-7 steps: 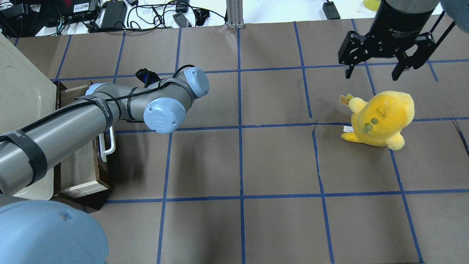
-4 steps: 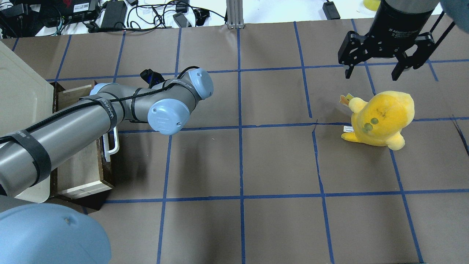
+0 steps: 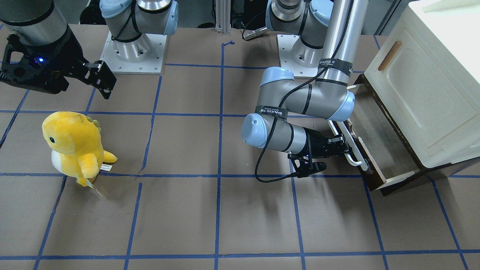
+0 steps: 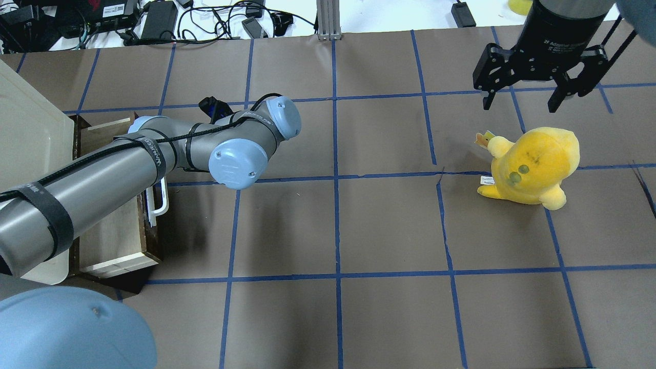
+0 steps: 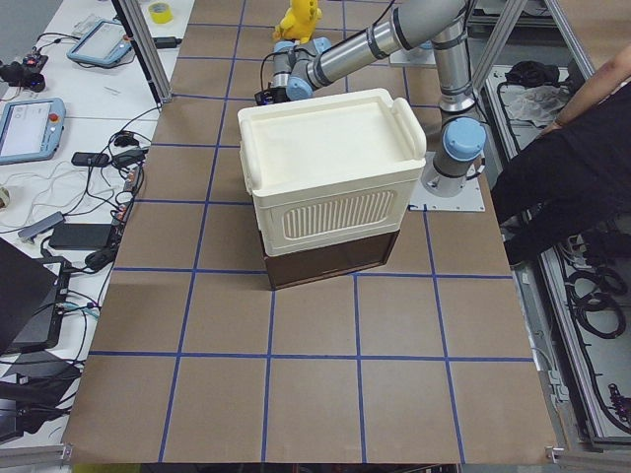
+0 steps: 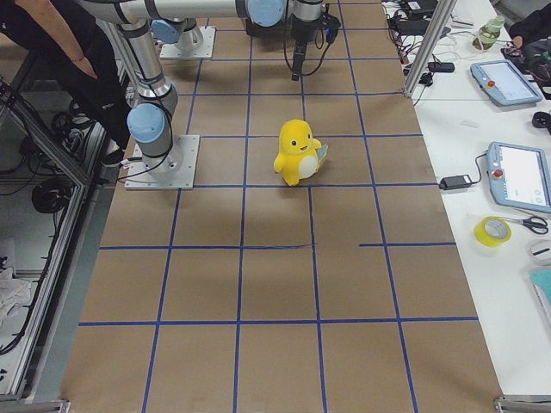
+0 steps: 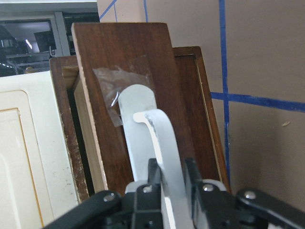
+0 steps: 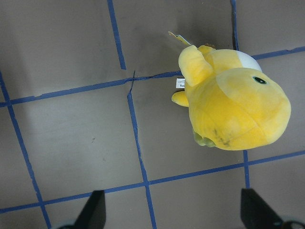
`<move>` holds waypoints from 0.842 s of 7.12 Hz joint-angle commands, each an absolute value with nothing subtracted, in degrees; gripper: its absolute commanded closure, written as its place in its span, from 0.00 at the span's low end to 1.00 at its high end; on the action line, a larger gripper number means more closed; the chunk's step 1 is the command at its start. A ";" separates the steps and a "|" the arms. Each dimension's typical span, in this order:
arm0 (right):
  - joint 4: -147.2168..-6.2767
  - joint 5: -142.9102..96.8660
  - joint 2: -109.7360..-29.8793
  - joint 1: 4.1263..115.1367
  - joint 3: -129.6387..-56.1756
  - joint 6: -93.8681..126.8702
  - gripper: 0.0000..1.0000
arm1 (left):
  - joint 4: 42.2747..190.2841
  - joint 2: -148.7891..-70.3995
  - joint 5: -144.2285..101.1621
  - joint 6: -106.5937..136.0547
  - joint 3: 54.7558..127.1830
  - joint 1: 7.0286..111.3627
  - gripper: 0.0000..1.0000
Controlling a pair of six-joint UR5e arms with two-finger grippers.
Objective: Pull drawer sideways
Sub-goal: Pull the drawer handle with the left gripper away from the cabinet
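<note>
The drawer [image 3: 378,138] stands partly pulled out from under a cream cabinet [image 3: 423,82] at the table's left end. It has a dark brown front [image 3: 369,172] and a long white bar handle [image 3: 354,152]. My left gripper [image 3: 345,149] is shut on that handle. In the left wrist view its fingers [image 7: 153,179] pinch the white bar [image 7: 159,138] from both sides. In the overhead view the drawer [image 4: 110,233] and the handle [image 4: 162,201] show below my left arm, which hides the gripper. My right gripper [image 4: 535,100] is open and empty, hanging above the table.
A yellow plush toy [image 4: 533,164] sits on the table's right half, just below my right gripper, and shows in the upper right of the right wrist view [image 8: 233,105]. Cables and power bricks [image 4: 205,20] lie beyond the far edge. An operator [image 5: 572,168] stands by the robot's base.
My left arm has moved to the right with the handle in its grip, and the drawer has slid further out of the cabinet. The right arm has not moved.
</note>
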State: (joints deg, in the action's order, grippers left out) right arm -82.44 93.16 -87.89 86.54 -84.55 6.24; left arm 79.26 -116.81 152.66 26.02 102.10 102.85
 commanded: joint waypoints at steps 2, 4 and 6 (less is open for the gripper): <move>-82.44 93.16 -87.89 86.57 -84.55 6.24 0.00 | 79.19 -116.72 152.67 25.93 102.04 103.09 0.84; -82.44 93.16 -87.89 86.57 -84.55 6.24 0.00 | 79.37 -116.46 152.67 25.84 102.13 103.18 0.02; -82.35 93.16 -87.89 86.57 -84.55 6.24 0.00 | 78.06 -113.84 144.47 18.87 100.56 103.53 0.00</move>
State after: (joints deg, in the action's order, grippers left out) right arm -82.43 93.16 -87.89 86.57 -84.55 6.24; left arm 78.86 -115.48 149.83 23.64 101.67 103.33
